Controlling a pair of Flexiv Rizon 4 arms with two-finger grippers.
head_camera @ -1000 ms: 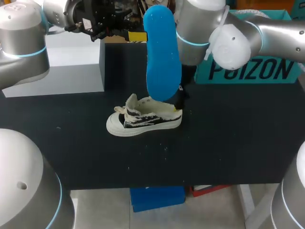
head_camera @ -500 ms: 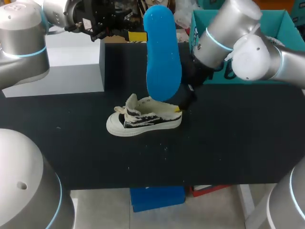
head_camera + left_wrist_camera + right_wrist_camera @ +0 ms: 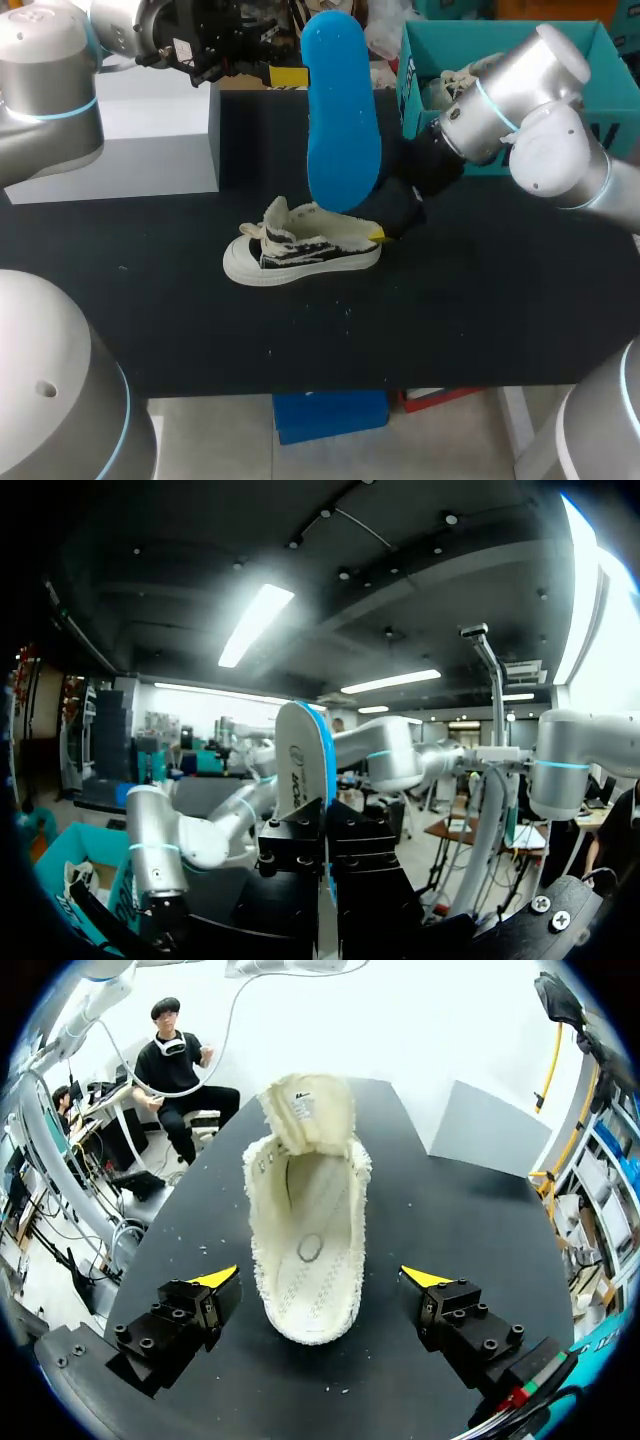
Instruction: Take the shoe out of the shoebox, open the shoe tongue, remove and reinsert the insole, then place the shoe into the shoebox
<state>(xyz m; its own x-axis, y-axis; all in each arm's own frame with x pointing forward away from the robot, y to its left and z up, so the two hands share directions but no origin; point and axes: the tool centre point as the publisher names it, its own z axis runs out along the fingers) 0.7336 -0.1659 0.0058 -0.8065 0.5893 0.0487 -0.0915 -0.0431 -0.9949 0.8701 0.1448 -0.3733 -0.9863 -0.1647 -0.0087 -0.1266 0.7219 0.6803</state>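
Over the black table [image 3: 500, 300] in the head view, the left gripper [image 3: 295, 76] holds the blue insole [image 3: 342, 120] upright in the air, above the shoe [image 3: 300, 250]. The shoe lies on its sole near the table's middle, toe toward the left arm's side. The right gripper [image 3: 385, 225] sits low at its heel. A teal shoebox [image 3: 500, 40] stands at the far right, with a second shoe [image 3: 445, 85] inside. A grey box [image 3: 150, 130] stands at the far left.

From the left wrist, the left gripper's black fingers [image 3: 290, 845] pinch the insole [image 3: 305, 770] from both sides, and it stands up between them.

From the right wrist, the right gripper [image 3: 320, 1280] is spread wide, one yellow tip on each side of the shoe's [image 3: 305, 1250] heel and neither touching it. The tongue [image 3: 308, 1110] is folded up toward the toe, leaving the shoe's mouth open.
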